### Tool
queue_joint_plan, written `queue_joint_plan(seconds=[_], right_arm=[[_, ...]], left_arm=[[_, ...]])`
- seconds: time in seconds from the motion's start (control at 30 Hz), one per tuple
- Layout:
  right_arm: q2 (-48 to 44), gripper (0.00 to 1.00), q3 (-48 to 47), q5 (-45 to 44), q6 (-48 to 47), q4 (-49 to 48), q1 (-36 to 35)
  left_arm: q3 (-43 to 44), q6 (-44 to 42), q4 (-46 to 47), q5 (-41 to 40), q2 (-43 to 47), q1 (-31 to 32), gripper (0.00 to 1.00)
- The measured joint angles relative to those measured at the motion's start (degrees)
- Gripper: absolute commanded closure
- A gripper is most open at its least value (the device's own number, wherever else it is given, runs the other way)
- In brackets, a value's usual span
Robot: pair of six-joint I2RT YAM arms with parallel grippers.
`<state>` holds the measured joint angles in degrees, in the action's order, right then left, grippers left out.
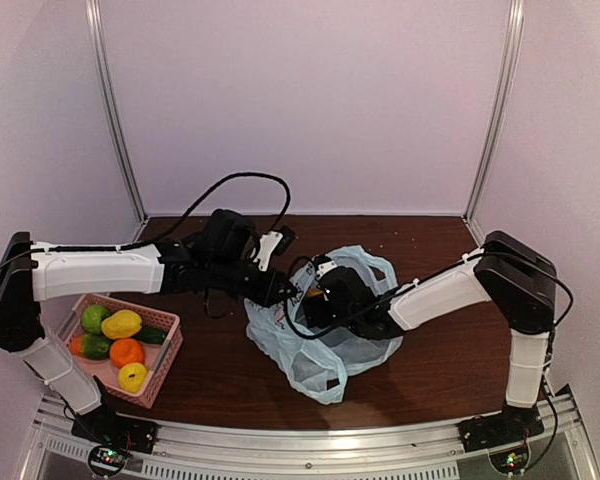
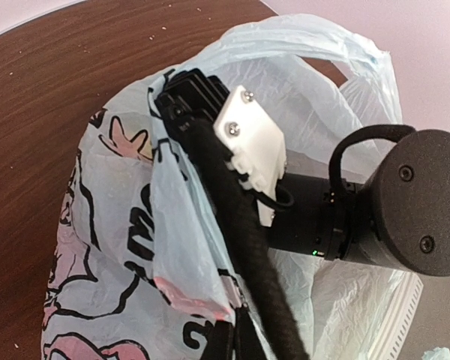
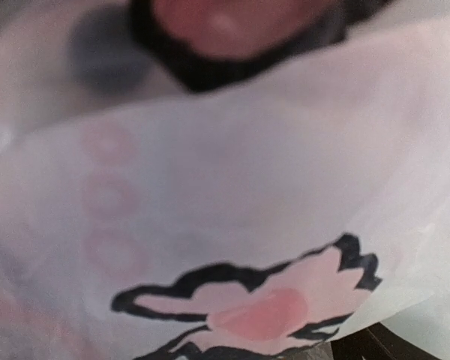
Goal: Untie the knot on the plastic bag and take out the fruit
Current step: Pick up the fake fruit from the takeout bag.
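Note:
The plastic bag lies crumpled at mid-table, pale blue with dark and pink cartoon prints. My left gripper is shut on the bag's left rim, its dark fingertips pinching the film. My right gripper reaches into the bag's mouth, with its wrist inside the opening. The right wrist view shows only bag film pressed close, and nothing shows between the jaws. One handle loop lies loose; the knot is out of view. A yellow-orange fruit is still in the bag, by my right gripper; the others lie in the pink basket.
The pink perforated basket stands at the near left, beside the left arm's base. It holds green, yellow, orange and dark green pieces. A black cable arcs over the left arm. White walls with metal rails close the back and sides.

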<state>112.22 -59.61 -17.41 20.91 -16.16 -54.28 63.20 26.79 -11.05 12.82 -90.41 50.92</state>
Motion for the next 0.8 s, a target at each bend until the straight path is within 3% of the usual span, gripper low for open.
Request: queue_joint_plan(seconds=[0.27, 0.57, 0.8], right_arm=[[2.36, 0.18, -0.98, 0.90, -2.36, -2.36, 1.31], [4.81, 0.39, -2.27, 3.63, -4.94, -5.22, 1.88], [4.39, 0.48, -1.01, 4.74, -5.84, -8.22, 2.03]], left_arm=[[0.00, 0.00, -0.13, 0.48, 0.00, -0.46, 1.00], [0.00, 0.15, -0.20, 1.42, 0.00, -0.90, 1.00], [0.00, 0.66, -0.15, 1.60, 0.00, -1.55, 1.00]])
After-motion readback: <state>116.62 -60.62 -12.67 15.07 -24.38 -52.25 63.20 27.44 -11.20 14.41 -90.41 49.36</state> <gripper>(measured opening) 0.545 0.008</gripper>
